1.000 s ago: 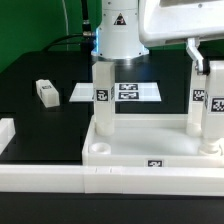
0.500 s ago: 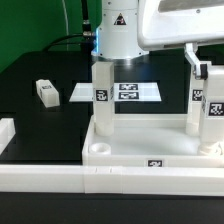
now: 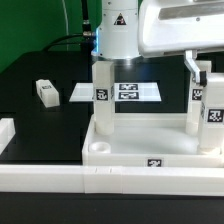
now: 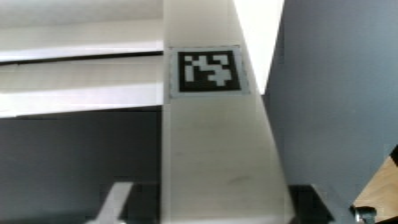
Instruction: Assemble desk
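Between the jaws: held leg (image 3: pixel 214 122), upright, its tagged face toward the exterior camera. In the wrist view it (image 4: pixel 214 140) fills the whole gap from one finger to the other.
Gripper (image 3: pixel 203 72): comes down from above at the exterior view's right and clasps the top end of the held leg.
Jaws: partly closed, one on each side face of the held leg and gripping it. The fingers (image 4: pixel 315 205) show dark at the edge of the wrist view.
Foot of held leg: at the panel's near corner on the exterior view's right. Whether it sits in the corner hole cannot be told.
Panel (image 3: pixel 140 147): flat on the table (image 3: pixel 50 125), its near edge against the front rail (image 3: pixel 60 182).
Left leg (image 3: pixel 102 105): upright on the panel's corner at the exterior view's left, well apart from the gripper.
Back leg (image 3: pixel 198 100): upright just beside the held leg, behind it and toward the exterior view's left.
Marker board (image 3: pixel 125 92): flat on the table behind the panel.
Small part (image 3: pixel 46 92): loose on the table, well apart from the panel.
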You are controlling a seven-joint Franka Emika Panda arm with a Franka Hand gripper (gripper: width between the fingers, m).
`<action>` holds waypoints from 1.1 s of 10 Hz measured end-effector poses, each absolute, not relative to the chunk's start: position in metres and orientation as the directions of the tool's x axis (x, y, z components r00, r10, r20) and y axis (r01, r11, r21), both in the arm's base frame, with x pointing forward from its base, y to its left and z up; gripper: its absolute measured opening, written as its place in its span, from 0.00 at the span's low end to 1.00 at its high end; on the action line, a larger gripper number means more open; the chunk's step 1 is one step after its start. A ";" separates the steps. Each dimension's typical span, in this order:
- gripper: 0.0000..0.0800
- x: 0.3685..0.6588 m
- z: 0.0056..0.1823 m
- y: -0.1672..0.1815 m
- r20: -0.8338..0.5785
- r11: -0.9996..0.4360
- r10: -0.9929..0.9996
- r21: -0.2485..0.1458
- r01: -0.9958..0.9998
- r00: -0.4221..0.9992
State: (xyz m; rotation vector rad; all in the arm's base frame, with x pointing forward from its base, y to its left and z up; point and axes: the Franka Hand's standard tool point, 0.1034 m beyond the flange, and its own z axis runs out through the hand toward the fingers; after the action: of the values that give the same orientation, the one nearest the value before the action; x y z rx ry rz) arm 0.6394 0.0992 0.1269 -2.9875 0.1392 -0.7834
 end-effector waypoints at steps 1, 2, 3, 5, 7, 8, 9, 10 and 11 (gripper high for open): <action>0.36 0.640 0.126 0.099 0.500 -0.995 -0.097 -0.067 -0.073 0.861; 0.36 0.640 0.126 0.098 0.511 -0.995 -0.096 -0.065 -0.073 0.854; 0.36 0.641 0.126 0.096 0.521 -0.995 -0.099 -0.063 -0.077 0.848; 0.38 0.640 0.126 0.094 0.525 -0.995 -0.101 -0.062 -0.080 0.845; 0.62 0.640 0.126 0.094 0.524 -0.995 -0.101 -0.062 -0.080 0.846; 0.62 0.640 0.126 0.094 0.523 -0.995 -0.101 -0.063 -0.080 0.846; 0.77 0.641 0.129 0.094 0.524 -0.995 -0.103 -0.065 -0.081 0.845; 0.80 0.642 0.132 0.093 0.527 -0.994 -0.105 -0.067 -0.082 0.843; 0.80 0.643 0.135 0.093 0.527 -0.994 -0.107 -0.070 -0.083 0.843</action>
State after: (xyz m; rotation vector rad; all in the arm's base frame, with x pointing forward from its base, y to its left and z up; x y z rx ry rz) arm 0.6425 0.0930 0.1348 -2.9730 0.1532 -0.8547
